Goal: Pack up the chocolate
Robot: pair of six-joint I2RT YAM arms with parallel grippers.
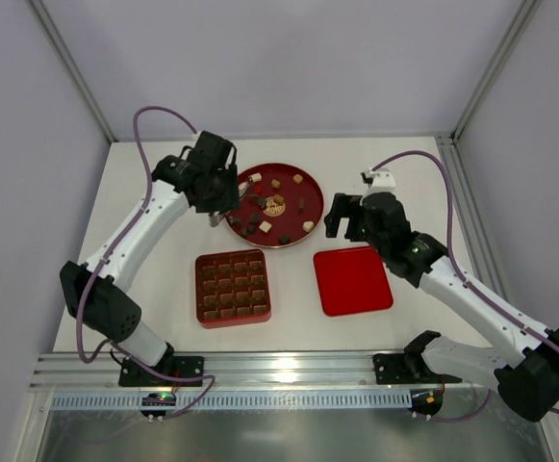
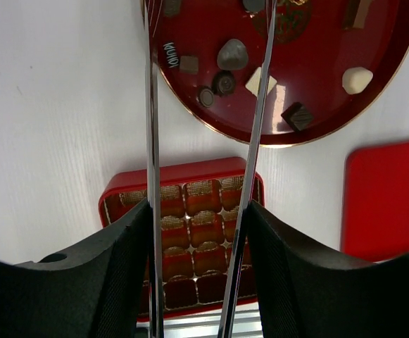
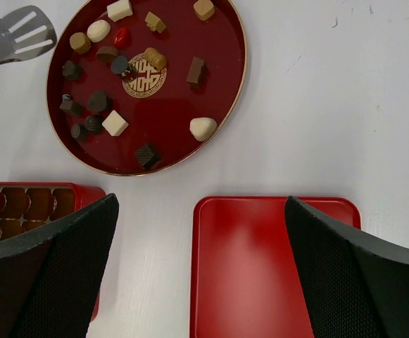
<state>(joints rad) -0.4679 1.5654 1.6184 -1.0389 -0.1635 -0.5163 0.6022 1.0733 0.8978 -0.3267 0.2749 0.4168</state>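
Several chocolate pieces (image 1: 266, 227), dark, tan and cream, lie on a round red plate (image 1: 293, 192) at the back centre. They also show in the left wrist view (image 2: 232, 53) and the right wrist view (image 3: 203, 128). My left gripper (image 1: 216, 207) (image 2: 198, 208) is shut on metal tongs (image 2: 151, 141), whose blades reach over the plate's near-left rim; the tong tips (image 3: 14, 35) are apart and empty. The red grid tray (image 1: 202, 289) (image 2: 120, 190) lies in front, and the cells I see hold only gold liners. My right gripper (image 1: 342, 217) (image 3: 200, 201) is open and empty.
A flat red lid (image 1: 352, 280) (image 3: 260, 267) lies right of the tray, under my right gripper. A metal rail (image 1: 289, 371) runs along the table's near edge. White walls and frame posts stand at the back and sides.
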